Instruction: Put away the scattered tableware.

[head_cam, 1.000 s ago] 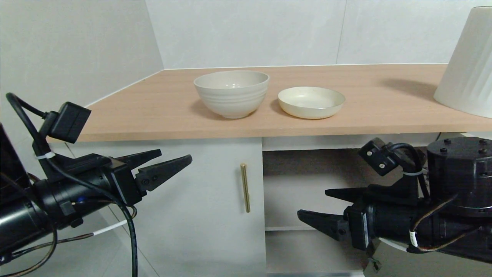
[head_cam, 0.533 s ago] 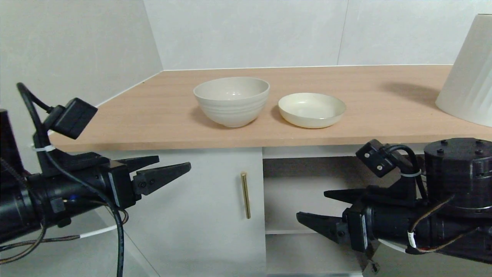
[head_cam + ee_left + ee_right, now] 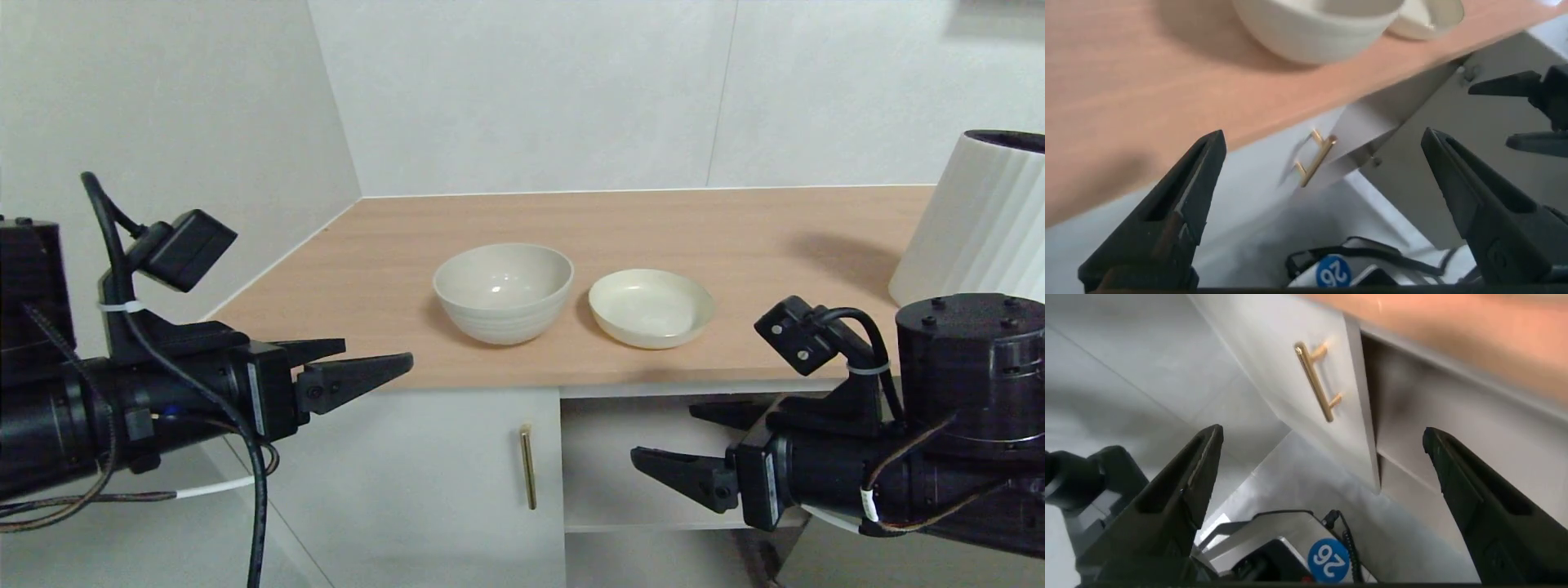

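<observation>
The deep, pale grey ceramic bowl with faint ribbing on its wall (image 3: pixel 502 292) stands upright on the light wooden countertop (image 3: pixel 759 229), toward the front edge. The shallow cream-coloured ceramic dish (image 3: pixel 651 307) sits just beside it on the robot's right; a narrow gap appears to separate the two rims, but contact cannot be ruled out. Both pieces look empty. A tall white ribbed cylindrical vessel (image 3: pixel 976 220) stands well apart at the right end of the countertop. Below the countertop, the white cabinet door with a vertical brass bar handle (image 3: pixel 527 467) is closed under the bowl, and the compartment next to it (image 3: pixel 612 457), under the dish, is open, with a white shelf visible inside. The left gripper (image 3: pixel 375 353) is level with the front edge of the countertop, to the left of the bowl and clear of it; its jaws are spread wide and grasp nothing. The right gripper (image 3: pixel 665 433) is lower, in front of the open compartment, jaws likewise wide apart and empty. Assessment: no piece has been stowed yet. The open compartment is the probable storage location. Remaining work: grasp each piece, transfer it to the shelf, release, and probably close the cabinet.
</observation>
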You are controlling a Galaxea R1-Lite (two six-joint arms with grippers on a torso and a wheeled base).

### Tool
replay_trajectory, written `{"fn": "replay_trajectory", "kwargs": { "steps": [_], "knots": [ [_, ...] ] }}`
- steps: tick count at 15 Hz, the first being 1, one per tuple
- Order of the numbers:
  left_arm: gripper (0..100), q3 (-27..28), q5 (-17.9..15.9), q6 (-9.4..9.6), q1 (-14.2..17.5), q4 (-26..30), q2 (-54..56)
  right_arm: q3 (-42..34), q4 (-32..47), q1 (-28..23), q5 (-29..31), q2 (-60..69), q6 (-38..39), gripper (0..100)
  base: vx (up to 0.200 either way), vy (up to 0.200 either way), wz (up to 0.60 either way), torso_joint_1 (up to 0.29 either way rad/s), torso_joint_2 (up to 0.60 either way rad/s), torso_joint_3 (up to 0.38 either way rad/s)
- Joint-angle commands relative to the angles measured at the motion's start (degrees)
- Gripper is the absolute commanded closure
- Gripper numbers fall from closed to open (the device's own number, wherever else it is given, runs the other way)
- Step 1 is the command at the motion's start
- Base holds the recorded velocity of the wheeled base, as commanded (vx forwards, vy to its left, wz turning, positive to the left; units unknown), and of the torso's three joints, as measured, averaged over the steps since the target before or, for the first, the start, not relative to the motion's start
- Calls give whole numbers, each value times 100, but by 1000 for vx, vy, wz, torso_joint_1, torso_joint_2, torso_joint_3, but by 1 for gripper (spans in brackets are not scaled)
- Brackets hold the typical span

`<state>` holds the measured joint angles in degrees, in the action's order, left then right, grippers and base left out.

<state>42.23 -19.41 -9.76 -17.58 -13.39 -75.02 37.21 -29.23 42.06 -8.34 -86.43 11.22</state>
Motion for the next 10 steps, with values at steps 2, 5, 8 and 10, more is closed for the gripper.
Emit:
{"fn": "replay_trajectory", "kwargs": {
  "steps": [2,5,8,10],
  "knots": [
    [0,137,25,-333,0,-33,-461,-12,-3,-66,-1,-67,-93,0,0,0,0,183,-476,-286],
    [0,260,34,-711,0,-33,-724,-3,-3,-110,-10,-111,-111,0,0,0,0,203,-491,-287],
    [0,471,51,-1397,0,-33,-1015,15,-346,-145,280,-410,-111,0,0,0,0,121,-279,-155],
    [0,664,60,-1985,0,-24,-1199,85,-610,-145,623,-594,-111,0,0,0,0,18,-38,-21]
  ]
}}
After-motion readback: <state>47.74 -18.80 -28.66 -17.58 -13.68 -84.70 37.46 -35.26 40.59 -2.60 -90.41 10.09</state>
